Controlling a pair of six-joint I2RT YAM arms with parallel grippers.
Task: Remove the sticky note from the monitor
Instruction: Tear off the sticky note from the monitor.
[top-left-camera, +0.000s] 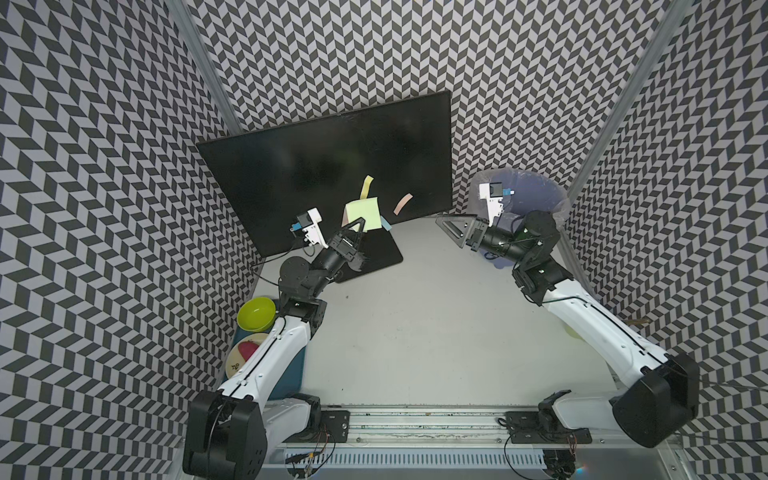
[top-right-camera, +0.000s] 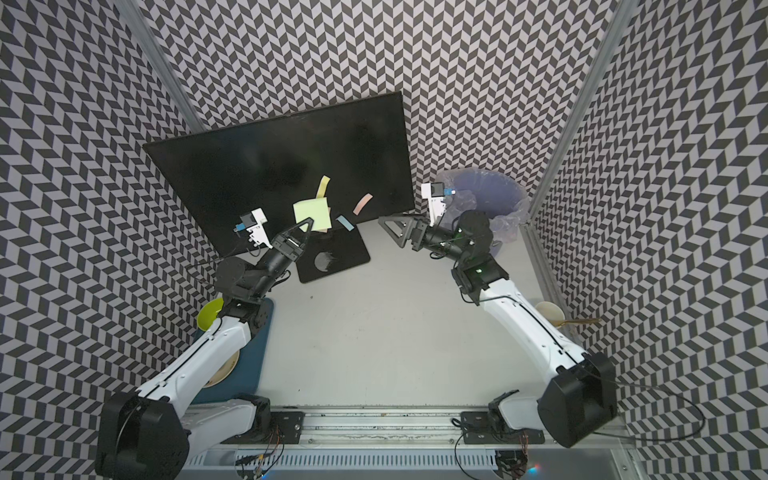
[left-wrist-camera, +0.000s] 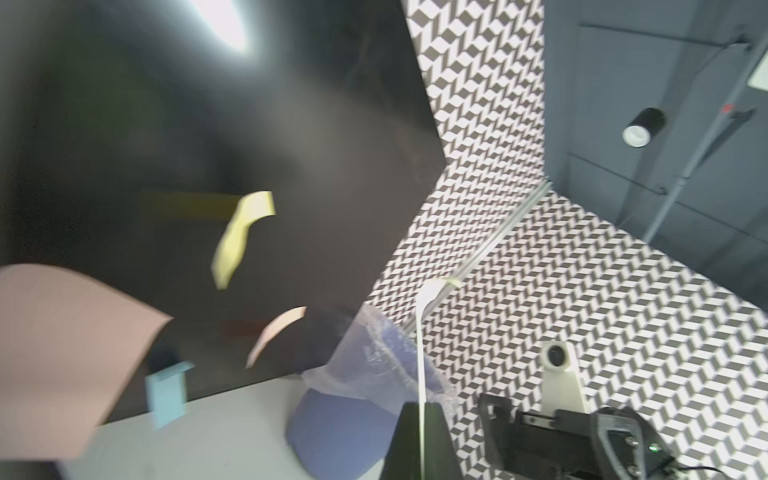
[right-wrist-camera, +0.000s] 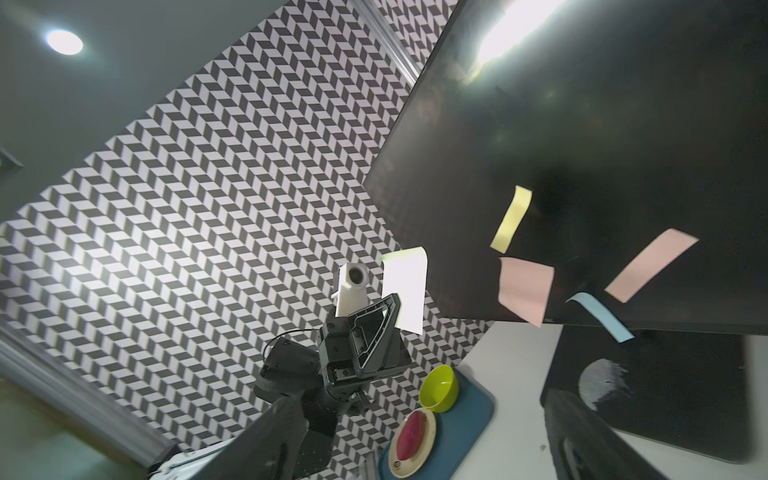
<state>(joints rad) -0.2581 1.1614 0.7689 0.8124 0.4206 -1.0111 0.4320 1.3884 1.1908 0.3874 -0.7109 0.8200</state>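
left tool (top-left-camera: 355, 227) pinching sticky note (top-left-camera: 361, 212), underside seen from right wrist

Black-and-white chevron-patterned walls (top-left-camera: 95, 174) enclose a pale grey bench (top-left-camera: 424, 332) at centre; aluminium posts (top-left-camera: 199, 62) rise at upper left and right. A round ceiling lamp (right-wrist-camera: 64, 41) glows in the right wrist view.

Grey table (top-left-camera: 415, 332) carries monitor base (top-left-camera: 380, 251), blue tray (top-right-camera: 253, 345) and purple bin (top-left-camera: 536, 195)

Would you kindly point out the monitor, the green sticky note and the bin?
the monitor (top-left-camera: 307, 166): in a top view, bare screen.
the green sticky note (top-left-camera: 362, 212): in a top view, its middle.
the bin (top-left-camera: 540, 187): in a top view, its liner.
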